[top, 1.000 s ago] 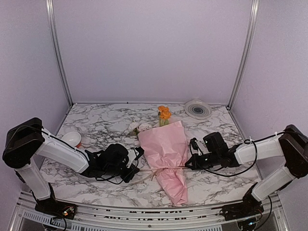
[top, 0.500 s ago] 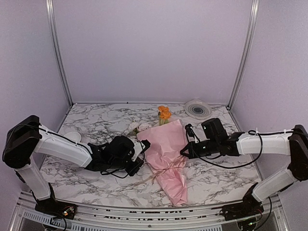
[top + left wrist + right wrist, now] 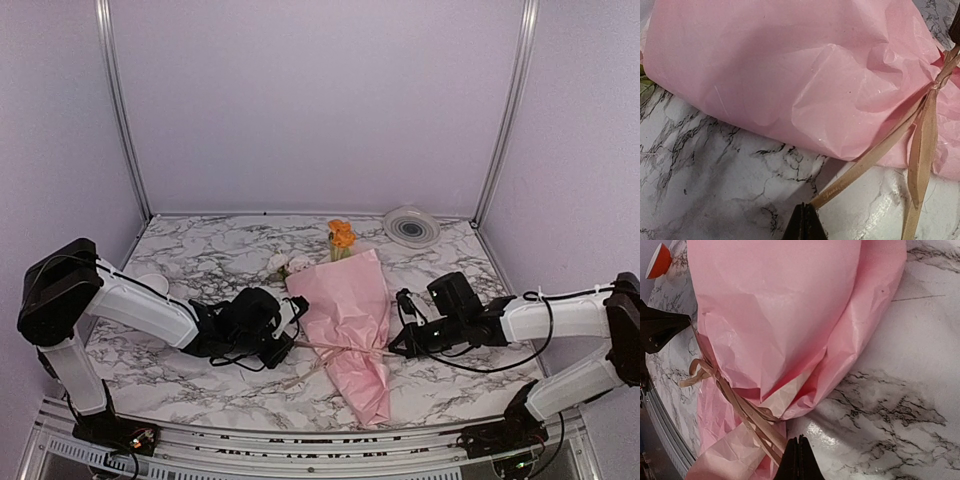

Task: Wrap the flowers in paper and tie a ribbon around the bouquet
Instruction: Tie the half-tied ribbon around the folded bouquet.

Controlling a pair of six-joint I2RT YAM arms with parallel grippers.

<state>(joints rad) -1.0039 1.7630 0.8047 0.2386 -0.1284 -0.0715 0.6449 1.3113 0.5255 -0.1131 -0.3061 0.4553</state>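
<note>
The bouquet [image 3: 345, 318] lies on the marble table, a pink paper [image 3: 790, 75] cone with its narrow end toward the near edge. At its wide end I see the flowers: an orange bloom [image 3: 341, 235] and pale roses [image 3: 286, 264]. The tan ribbon [image 3: 340, 347] crosses the cone's middle in a straight line, and a loose tail [image 3: 300, 378] trails left. My left gripper [image 3: 293, 339] is shut on one ribbon strand [image 3: 875, 152] just left of the cone. Just right of the cone, my right gripper [image 3: 392, 350] is shut on the other strands [image 3: 747, 412].
A round white-grey disc [image 3: 411, 226] sits at the back right. A white bowl with an orange outside [image 3: 150, 285] shows partly behind my left arm. Aluminium posts [image 3: 120, 110] stand at the back corners, and the table's metal front rail [image 3: 300, 440] runs below the cone's tip.
Half a second ago my right gripper was further back beside the cone and the ribbon hung slack. It has come nearer and away from the left one, and the ribbon now runs taut.
</note>
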